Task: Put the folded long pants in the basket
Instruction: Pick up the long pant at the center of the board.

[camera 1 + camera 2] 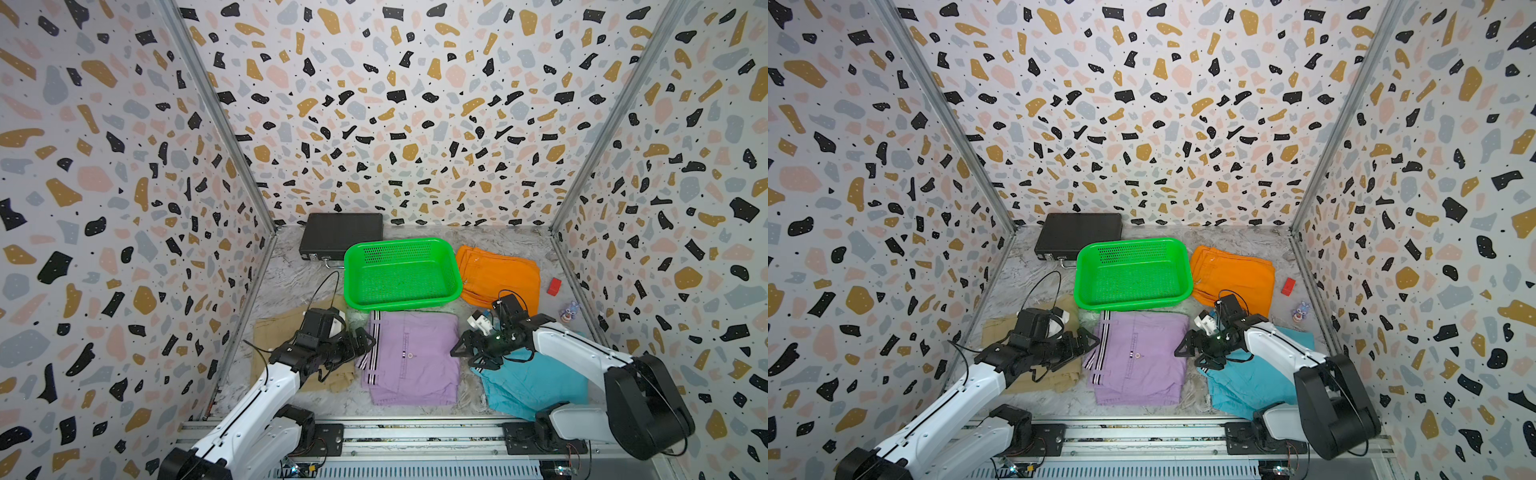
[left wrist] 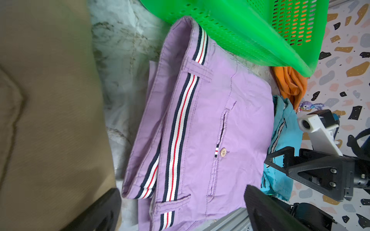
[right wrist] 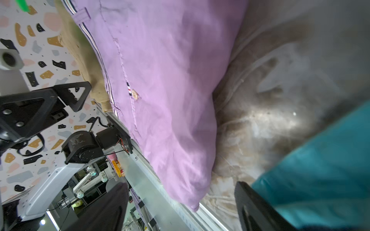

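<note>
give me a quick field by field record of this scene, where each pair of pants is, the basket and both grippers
basket: green, empty
lilac pants: folded, just in front of basket
tan pants: partly hidden under left arm
turquoise pants: partly under right arm
orange pants: beside basket, robot's right
left gripper: fingers apart at lilac striped edge, nothing held
right gripper: fingers apart at opposite lilac edge, nothing held
other: black case, red block, small figurine

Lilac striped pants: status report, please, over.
Left tool, right tool open, flanking lilac striped folded pants, not lifted. Green perforated plastic basket empty. Nothing blocking.
</note>
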`<state>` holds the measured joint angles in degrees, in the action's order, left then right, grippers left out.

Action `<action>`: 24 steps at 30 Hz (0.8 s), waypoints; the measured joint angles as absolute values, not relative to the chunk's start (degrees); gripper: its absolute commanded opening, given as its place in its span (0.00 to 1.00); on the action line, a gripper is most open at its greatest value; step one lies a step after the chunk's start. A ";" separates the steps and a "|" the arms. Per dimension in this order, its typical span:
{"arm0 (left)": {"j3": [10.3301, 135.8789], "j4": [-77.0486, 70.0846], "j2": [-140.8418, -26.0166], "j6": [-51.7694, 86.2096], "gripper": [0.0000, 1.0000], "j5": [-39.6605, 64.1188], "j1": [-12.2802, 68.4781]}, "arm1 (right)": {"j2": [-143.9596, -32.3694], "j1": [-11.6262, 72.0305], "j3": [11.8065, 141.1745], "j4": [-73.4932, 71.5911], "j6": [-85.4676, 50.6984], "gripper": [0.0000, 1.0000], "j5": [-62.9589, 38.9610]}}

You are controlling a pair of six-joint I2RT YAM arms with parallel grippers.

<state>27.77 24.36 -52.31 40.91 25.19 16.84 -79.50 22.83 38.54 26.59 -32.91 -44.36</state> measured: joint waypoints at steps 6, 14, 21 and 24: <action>27.77 20.84 -58.78 39.62 1.00 25.74 16.84 | -86.54 23.75 42.83 26.13 -31.99 0.73 -40.29; 28.99 17.41 -65.93 37.93 1.00 26.63 16.84 | -92.14 23.77 44.71 23.90 -31.09 0.30 -37.45; 30.04 13.80 -72.86 37.47 0.99 28.40 16.84 | -92.60 24.12 45.67 23.09 -30.06 0.00 -36.16; 30.39 11.88 -74.81 37.69 0.96 29.98 16.84 | -91.50 24.12 45.69 23.09 -29.65 0.00 -35.24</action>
<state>30.39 11.88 -74.81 37.69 29.98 16.84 -91.50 24.12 45.69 23.09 -29.65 -35.24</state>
